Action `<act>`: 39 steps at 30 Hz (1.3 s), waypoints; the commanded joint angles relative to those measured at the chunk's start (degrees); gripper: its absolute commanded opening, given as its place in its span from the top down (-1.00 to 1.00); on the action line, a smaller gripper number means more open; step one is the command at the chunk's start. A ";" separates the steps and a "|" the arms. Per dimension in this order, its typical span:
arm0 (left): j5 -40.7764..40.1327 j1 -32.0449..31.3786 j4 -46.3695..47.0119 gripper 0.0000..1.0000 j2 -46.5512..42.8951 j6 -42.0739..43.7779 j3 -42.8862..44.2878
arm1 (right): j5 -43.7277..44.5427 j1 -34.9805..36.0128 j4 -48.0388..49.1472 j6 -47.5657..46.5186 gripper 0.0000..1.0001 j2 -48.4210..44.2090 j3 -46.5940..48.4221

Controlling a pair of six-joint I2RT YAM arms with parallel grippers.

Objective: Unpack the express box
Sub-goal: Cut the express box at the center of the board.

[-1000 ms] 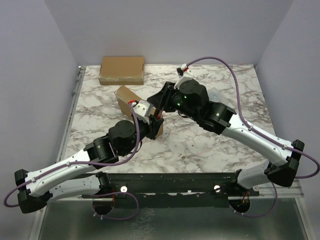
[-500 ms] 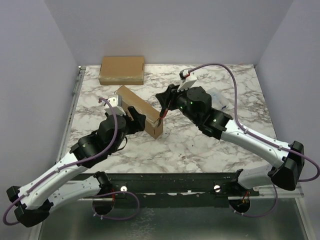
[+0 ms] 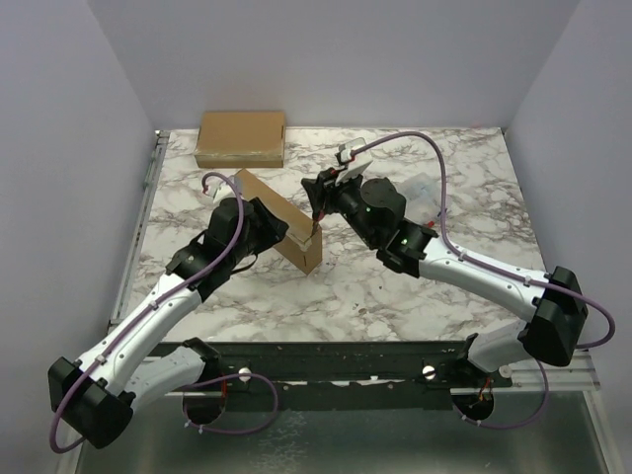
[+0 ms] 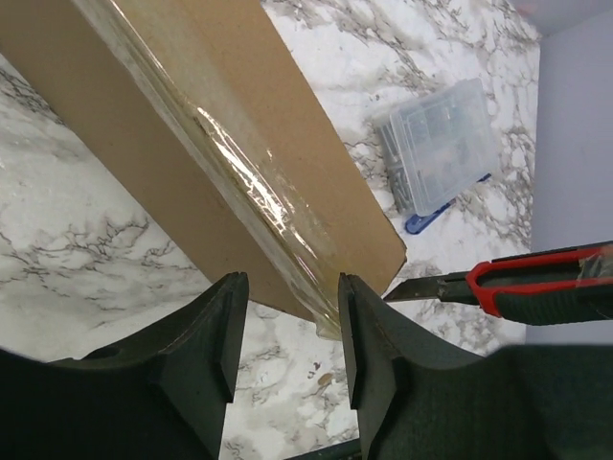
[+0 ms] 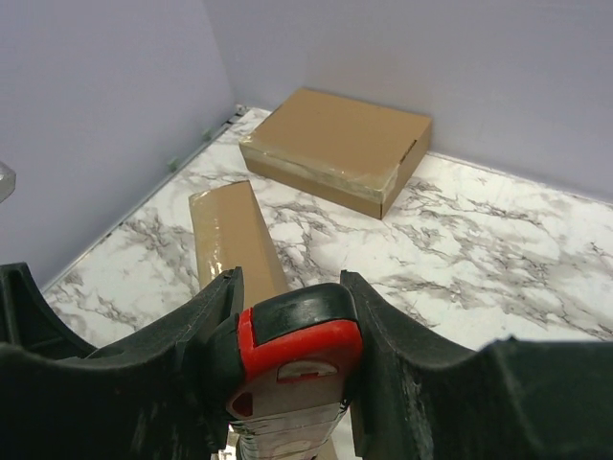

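Note:
The express box (image 3: 281,219) is a long narrow cardboard box standing on its edge mid-table, with clear tape along its seam (image 4: 239,172). My left gripper (image 3: 276,230) is at its left side near the front end, open, with only marble between the fingers (image 4: 215,355) and the box's lower corner just beyond them. From the right, my right gripper (image 3: 319,196) is shut on a red-and-black utility knife (image 5: 297,355). The knife's blade (image 4: 421,290) points at the box's near corner; whether it touches cannot be told.
A second, flat cardboard box (image 3: 241,138) lies at the back left of the marble table (image 3: 395,296). A clear plastic case (image 4: 441,139) of small parts sits right of the narrow box, behind my right arm. Walls close in the left, back and right sides.
My left gripper let go of the knife, opened, and drew back to the left. The right gripper carried the knife left toward the box's near corner.

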 commanded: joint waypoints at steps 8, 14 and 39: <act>10.08 3.21 8.23 0.04 0.26 -2.58 -4.95 | 0.80 1.08 7.13 -5.00 0.99 0.80 -2.20; 11.10 3.30 10.83 0.12 1.00 -3.40 -7.10 | 1.71 2.16 7.49 -6.25 0.99 1.88 -2.27; 13.41 3.39 13.75 0.12 -1.29 -4.98 -11.15 | 8.79 4.43 7.51 -2.82 0.99 -3.08 -5.14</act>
